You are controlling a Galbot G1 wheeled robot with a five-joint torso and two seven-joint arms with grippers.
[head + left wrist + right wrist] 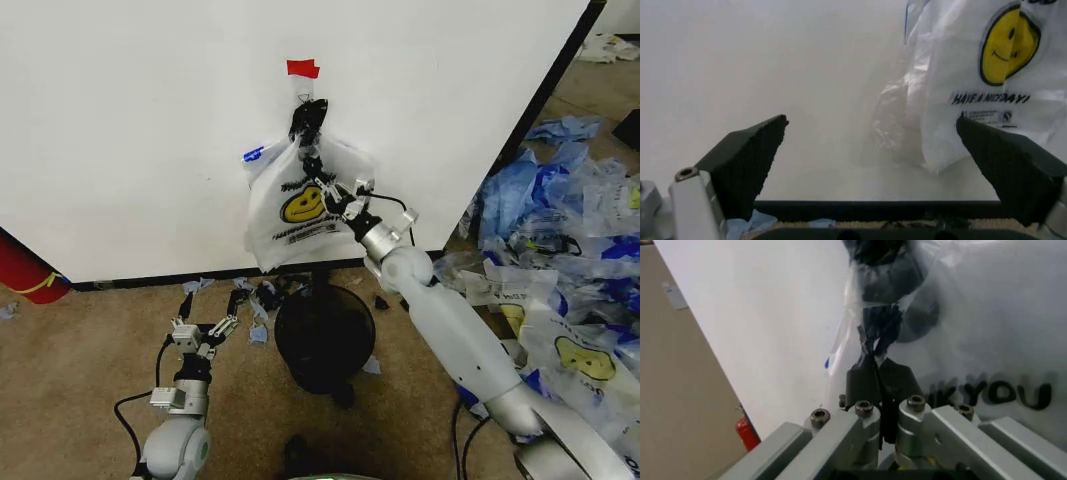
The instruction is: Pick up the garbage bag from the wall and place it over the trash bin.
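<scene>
A plain white wall [130, 130] with a black baseboard [180, 278] meets tan carpet [70, 380], a red cylinder [25, 270] at its foot and crumpled plastic bags [560, 200] heaped alongside.

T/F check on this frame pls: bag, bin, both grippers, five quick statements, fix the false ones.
1. The garbage bag hangs on the white wall. True.
2. The right gripper is open and clear of the bag. False: its fingers are pinched shut on the bag's top, under the red tape.
3. The left gripper is open. True: it sits low, left of the trash bin, holding nothing.
4. The bag is already draped over the bin. False: it hangs above the bin, against the wall.
5. The bin lies tipped on its side. False: it stands upright on the carpet.
</scene>
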